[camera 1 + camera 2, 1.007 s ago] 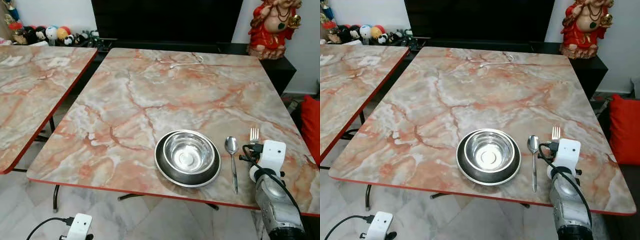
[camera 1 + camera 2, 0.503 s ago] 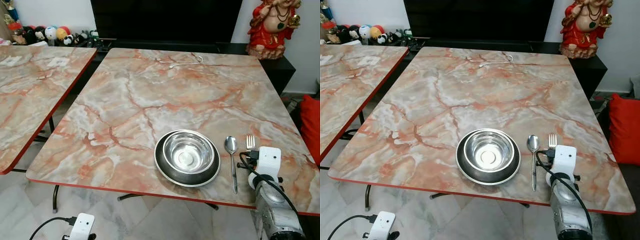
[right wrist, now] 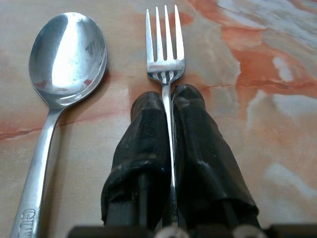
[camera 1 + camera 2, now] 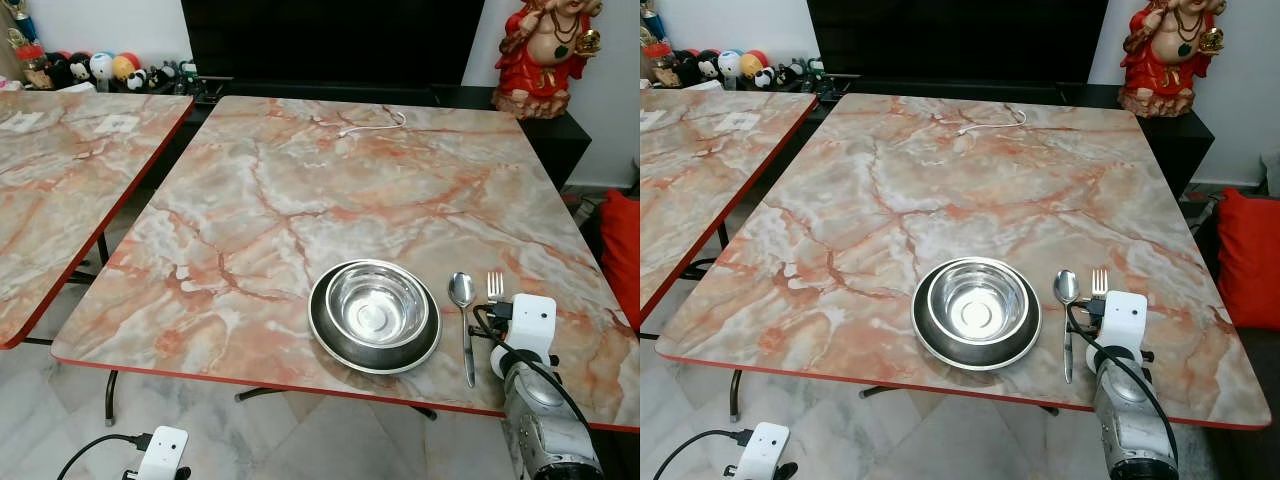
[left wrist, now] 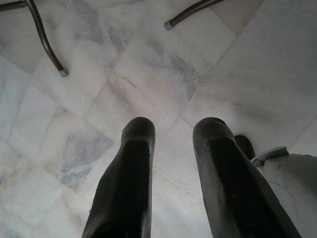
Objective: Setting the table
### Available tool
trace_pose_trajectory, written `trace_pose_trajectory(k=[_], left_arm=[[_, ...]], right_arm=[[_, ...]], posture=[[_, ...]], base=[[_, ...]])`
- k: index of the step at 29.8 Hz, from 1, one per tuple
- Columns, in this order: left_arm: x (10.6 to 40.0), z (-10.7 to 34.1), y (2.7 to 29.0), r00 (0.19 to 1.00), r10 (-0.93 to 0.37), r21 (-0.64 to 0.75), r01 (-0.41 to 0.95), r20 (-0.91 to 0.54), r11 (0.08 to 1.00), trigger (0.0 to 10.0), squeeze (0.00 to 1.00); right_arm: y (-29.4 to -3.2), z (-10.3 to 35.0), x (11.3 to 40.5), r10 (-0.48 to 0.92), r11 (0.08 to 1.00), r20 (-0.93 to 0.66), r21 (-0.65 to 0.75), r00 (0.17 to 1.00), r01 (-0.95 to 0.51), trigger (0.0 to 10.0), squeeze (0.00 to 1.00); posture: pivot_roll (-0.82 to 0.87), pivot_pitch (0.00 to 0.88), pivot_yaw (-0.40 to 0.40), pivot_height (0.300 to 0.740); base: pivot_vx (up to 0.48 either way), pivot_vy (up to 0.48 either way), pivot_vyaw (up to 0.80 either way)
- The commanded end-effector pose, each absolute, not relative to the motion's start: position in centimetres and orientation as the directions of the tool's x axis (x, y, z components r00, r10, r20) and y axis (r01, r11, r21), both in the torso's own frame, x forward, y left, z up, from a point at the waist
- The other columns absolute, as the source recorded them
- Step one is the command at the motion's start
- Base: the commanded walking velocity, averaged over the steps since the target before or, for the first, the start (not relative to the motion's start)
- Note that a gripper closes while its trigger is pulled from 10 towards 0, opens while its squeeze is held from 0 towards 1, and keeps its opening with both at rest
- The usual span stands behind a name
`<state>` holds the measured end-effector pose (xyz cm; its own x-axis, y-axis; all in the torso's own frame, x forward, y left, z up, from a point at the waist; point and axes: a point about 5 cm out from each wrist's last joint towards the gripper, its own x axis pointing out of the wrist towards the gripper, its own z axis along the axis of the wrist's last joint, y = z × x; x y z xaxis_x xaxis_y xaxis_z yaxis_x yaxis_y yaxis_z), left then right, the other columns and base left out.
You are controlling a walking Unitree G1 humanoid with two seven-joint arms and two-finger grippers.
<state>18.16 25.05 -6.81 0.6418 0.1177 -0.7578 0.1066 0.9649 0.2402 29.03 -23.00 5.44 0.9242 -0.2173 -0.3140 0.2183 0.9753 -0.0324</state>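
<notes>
Table was nearly set: bowl [image 4: 377, 303] sat on its plate [image 4: 330, 345], spoon [image 4: 464, 310] just right of it. My right gripper [image 3: 171, 111] was pinched on the fork [image 3: 165, 44] beside the spoon, so only letting go remained. Left gripper [image 5: 173, 148] hung spread, empty.

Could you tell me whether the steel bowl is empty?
Empty: the bowl, sitting upright in the plate, shows only its bare shiny bottom.

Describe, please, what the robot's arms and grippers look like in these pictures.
The right arm is a silver cylinder ending in a white boxy wrist block with a black cable looping over it. Each gripper, right and left, has two long, rounded, matte black fingers. The left arm's white block trails a black cable.
</notes>
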Motion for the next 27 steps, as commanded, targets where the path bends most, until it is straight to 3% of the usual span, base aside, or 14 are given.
trace_pose_trajectory(k=[1,16,18,27], left_arm=[[17.73,-6.97,25.26,0.629,0.123,0.243,0.108,-0.767,0.964,10.0,0.00],[17.75,-6.99,25.20,0.628,0.121,0.248,0.119,-0.769,0.962,10.0,0.00],[17.58,-7.04,25.28,0.624,0.122,0.248,0.120,-0.772,0.961,10.0,0.00],[17.46,-7.09,25.32,0.621,0.125,0.252,0.120,-0.774,0.960,10.0,0.00]], right_arm=[[-22.76,5.33,29.16,-0.210,0.977,-0.318,-0.023,0.924,0.214,10.0,0.00],[-22.41,5.15,29.50,-0.202,0.977,-0.328,-0.009,0.923,0.211,10.0,0.00],[-22.49,5.09,29.49,-0.204,0.977,-0.331,-0.010,0.921,0.212,10.0,0.29],[-22.56,4.92,29.45,-0.206,0.977,-0.338,-0.014,0.918,0.214,10.0,0.26]], posture=[[0.06,0.026,0.006,0.740],[0.06,0.027,0.006,0.740],[0.06,0.027,0.005,0.740],[0.06,0.027,0.005,0.740]], base=[[0.000,0.000,0.00],[0.000,0.000,0.00],[0.000,0.000,0.00],[0.000,0.000,0.00]])
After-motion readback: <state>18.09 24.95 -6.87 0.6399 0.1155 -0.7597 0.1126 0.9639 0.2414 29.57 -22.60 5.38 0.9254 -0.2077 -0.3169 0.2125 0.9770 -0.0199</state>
